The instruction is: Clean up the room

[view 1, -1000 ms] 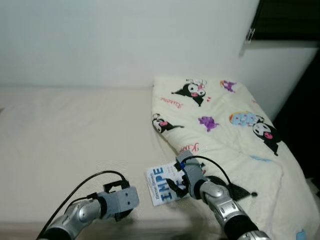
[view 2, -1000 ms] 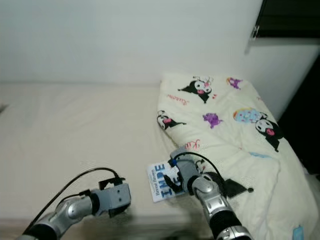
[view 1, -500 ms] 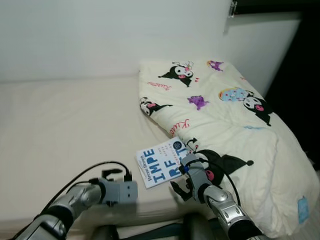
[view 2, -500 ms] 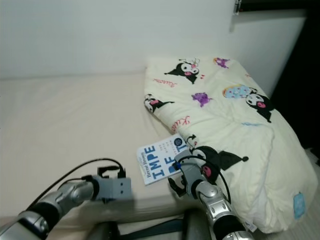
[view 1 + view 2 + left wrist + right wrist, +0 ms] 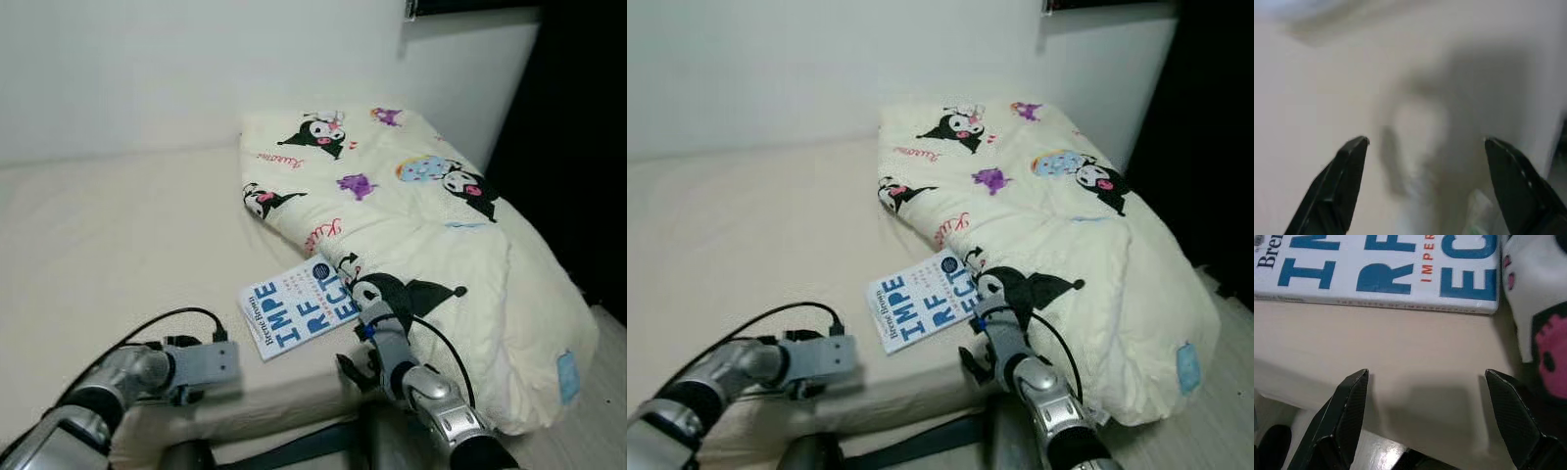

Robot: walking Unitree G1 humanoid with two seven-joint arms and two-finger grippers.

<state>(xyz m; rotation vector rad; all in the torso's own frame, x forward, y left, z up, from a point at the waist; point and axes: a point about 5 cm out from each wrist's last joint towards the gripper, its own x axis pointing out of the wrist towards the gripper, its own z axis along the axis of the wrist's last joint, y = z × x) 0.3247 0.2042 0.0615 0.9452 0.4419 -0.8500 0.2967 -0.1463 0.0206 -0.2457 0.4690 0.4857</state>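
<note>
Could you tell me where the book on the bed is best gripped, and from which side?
Probably the book's near long edge, which faces the right tool, coming in low from the bed's front. It lies flat, cover up, and its far corner touches the blanket, so that side looks crowded.

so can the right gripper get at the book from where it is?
Probably yes. The right gripper is open and hangs just short of the book's near edge, with bare mattress between. The blanket overlaps only the book's far corner.
</note>
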